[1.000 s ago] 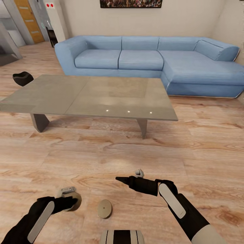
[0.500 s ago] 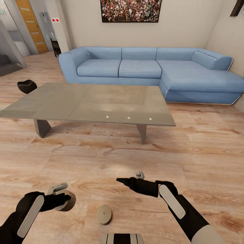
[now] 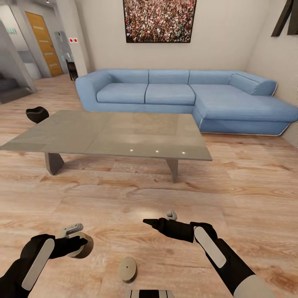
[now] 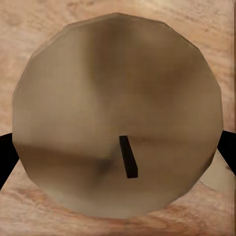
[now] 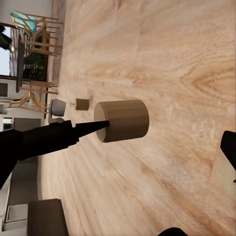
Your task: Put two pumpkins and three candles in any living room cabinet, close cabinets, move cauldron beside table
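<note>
The left gripper (image 3: 76, 238) jaws grip one candle (image 3: 80, 245) low over the floor; the right gripper (image 3: 159, 218) jaws spread empty. Another candle (image 3: 127, 269) lies between them. Next comes carrying it to a cabinet.

Your head camera looks forward and down: floor (image 3: 124, 194) near, table (image 3: 111, 134) and sofa (image 3: 182, 95) beyond. Left wrist camera sits tight against candle (image 4: 118, 115) top. Right wrist camera skims floor, sharing loose candle with head view.
</note>
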Robot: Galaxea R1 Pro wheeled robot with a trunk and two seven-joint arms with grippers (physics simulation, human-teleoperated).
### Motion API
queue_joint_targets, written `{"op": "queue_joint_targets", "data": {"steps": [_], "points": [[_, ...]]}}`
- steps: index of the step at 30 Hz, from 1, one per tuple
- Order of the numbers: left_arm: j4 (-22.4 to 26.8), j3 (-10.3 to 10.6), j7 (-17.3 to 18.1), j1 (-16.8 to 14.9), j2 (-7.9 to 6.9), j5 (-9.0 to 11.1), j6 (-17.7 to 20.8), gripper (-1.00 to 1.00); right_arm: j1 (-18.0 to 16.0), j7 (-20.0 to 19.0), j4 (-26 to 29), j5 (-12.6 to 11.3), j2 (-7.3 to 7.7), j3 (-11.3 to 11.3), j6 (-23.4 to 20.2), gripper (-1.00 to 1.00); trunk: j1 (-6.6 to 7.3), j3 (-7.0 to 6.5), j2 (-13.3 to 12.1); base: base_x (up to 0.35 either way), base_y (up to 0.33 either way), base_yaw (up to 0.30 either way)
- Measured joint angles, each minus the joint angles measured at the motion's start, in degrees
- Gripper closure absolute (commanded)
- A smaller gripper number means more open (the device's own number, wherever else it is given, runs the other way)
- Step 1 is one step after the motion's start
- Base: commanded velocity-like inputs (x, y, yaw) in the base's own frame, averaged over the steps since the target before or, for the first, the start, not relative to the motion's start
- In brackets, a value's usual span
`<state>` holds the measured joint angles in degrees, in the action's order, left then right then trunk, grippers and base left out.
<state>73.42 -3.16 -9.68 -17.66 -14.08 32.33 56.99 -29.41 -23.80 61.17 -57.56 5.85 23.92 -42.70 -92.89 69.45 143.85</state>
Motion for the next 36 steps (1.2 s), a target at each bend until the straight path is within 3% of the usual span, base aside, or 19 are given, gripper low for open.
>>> {"op": "queue_joint_targets", "data": {"steps": [7, 10, 18, 26, 36], "points": [[0.0, -0.1, 0.0, 0.0, 0.04, 0.1, 0.0, 1.00, 0.0, -0.1, 0.0, 0.0, 0.03, 0.0, 0.0, -1.00, 0.15, -1.55, -0.1, -0.125, 0.018, 0.000], [0.0, -0.1, 0.0, 0.0, -0.07, 1.1, 0.0, 1.00, 0.0, -0.1, 0.0, -0.1, 0.02, 0.0, -0.1, -1.00, 0.25, -2.22, -0.1, -0.097, 0.019, 0.000], [0.0, -0.1, 0.0, 0.1, -0.23, 2.3, 0.0, 1.00, 0.0, 0.0, 0.0, -0.1, 0.07, -2.9, -0.1, -1.00, 0.25, -2.22, -0.1, -0.013, 0.003, 0.000], [-0.1, -0.1, 0.0, 0.3, -0.32, 2.4, -0.1, 1.00, 0.0, 0.0, -0.1, -0.1, 0.08, -3.2, -0.1, -1.00, 0.25, -2.22, -0.1, -0.030, 0.080, 0.000], [-0.1, -0.1, 0.0, 0.3, -0.36, 2.4, 0.0, 1.00, 0.0, 0.0, -0.2, -0.1, 0.08, -3.3, 0.0, -1.00, 0.24, -2.22, -0.1, -0.084, 0.239, 0.000]]}}
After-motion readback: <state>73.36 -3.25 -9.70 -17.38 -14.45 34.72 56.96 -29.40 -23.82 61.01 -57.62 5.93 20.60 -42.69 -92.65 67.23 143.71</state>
